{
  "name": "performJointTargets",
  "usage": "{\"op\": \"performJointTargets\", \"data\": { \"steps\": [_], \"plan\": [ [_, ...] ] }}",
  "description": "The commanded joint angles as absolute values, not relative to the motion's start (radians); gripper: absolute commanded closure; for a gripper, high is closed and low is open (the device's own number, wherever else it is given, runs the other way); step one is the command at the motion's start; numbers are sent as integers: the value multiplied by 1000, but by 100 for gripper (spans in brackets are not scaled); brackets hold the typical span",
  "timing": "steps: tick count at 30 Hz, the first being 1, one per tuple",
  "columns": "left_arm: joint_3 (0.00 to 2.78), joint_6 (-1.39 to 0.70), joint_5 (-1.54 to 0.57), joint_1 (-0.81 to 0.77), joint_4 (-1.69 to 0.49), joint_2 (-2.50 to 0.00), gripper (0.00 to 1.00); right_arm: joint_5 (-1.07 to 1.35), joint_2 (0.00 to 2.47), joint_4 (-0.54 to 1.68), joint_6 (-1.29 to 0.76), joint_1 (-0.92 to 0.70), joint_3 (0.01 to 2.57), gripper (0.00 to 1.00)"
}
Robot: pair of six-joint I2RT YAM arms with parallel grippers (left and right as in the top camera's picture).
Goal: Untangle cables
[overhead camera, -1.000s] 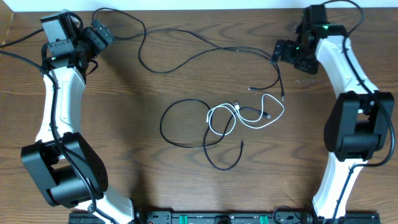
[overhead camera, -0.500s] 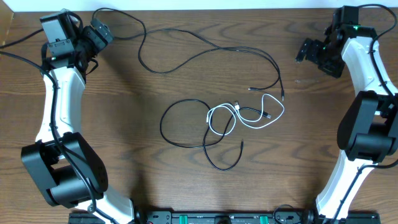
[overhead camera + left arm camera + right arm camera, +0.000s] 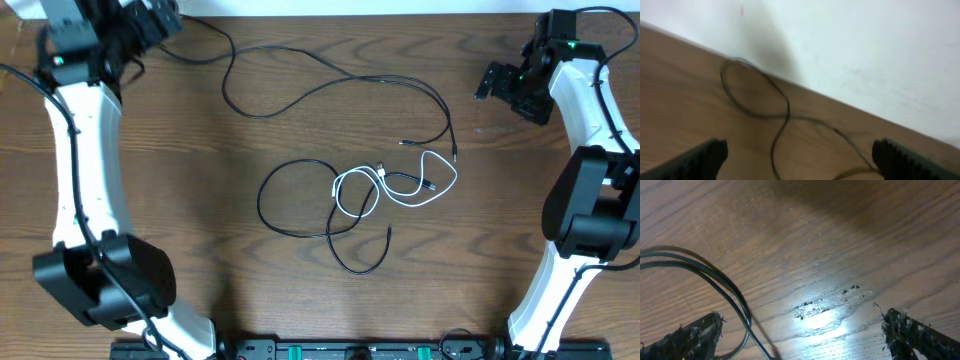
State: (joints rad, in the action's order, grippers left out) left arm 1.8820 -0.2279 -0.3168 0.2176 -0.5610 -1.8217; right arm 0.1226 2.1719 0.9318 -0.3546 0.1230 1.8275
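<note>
Cables, three, on table (image 3: 200, 250).

- Near item: black cable (image 3: 262, 200), mid-table, one wide loop, tail curling toward the near edge.
- Just right of it: white cable (image 3: 336, 193), short, looped, crossing the black.
- Far item: long black cable (image 3: 440, 100), running from the far left corner to plug ends just beside the white loop, otherwise apart.
- Left tool (image 3: 800, 159): far left corner, fingers spread, empty.
- Right tool (image 3: 487, 85): far right, fingers spread, empty.
- Step, as judged: tangle untouched, no approach begun.
- Next move calls for one tool to descend on the white cable's right lobe, clear of black, and draw it right.
</note>
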Motion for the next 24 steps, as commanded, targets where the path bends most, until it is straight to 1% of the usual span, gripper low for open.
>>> {"op": "performJointTargets", "data": {
  "steps": [1, 3, 10, 15, 21, 22, 24],
  "plan": [
    [1951, -60, -117, 155, -625, -1825, 2, 118, 2141, 935, -343, 123, 1829, 1],
    [1940, -22, -111, 130, -651, -1840, 2, 118, 2141, 935, -343, 123, 1829, 1],
    [1922, -23, -172, 59, -659, -1942, 2, 118, 2141, 935, -343, 123, 1829, 1],
    [1922, -130, -195, 26, -685, -2021, 2, 118, 2141, 935, -343, 123, 1829, 1],
    [1922, -141, -194, 7, -752, -2141, 2, 118, 2141, 935, -343, 123, 1829, 1],
    [1922, -141, -194, 7, -764, -2160, 3, 118, 2141, 935, -343, 123, 1829, 1],
    [1922, -141, -194, 7, -786, -2195, 18, 118, 2141, 935, -343, 123, 1829, 1]
  ]
}}
